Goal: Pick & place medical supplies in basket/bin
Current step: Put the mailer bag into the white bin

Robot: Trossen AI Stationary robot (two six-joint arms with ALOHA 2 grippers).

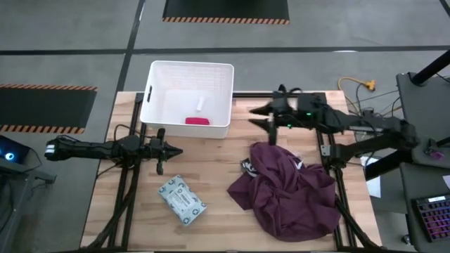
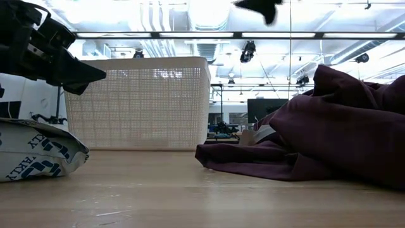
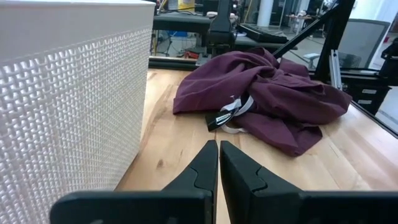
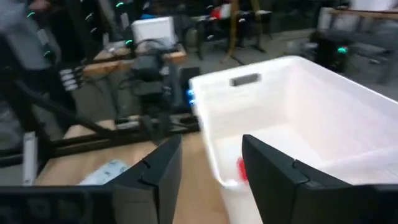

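The white perforated bin (image 1: 156,84) stands at the table's far side. On its floor lie a red-pink item (image 1: 197,121) and a small white item (image 1: 202,104). The patterned packet (image 1: 181,199) lies flat on the table near the near edge, also in the low view (image 2: 31,155). My left gripper (image 1: 179,150) is shut and hovers just in front of the bin's near wall (image 3: 74,93), pointing right. My right gripper (image 1: 253,116) is open and hovers off the bin's right wall, pointing left at the bin (image 4: 298,118). In the right wrist view, the red-pink item (image 4: 239,168) shows between its fingers.
A large maroon cloth (image 1: 288,190) lies heaped on the table's right half, with a black-and-white label (image 3: 227,115) at its left edge. Bare wood lies between the packet and the cloth. Dark frame rails run along the table's edges.
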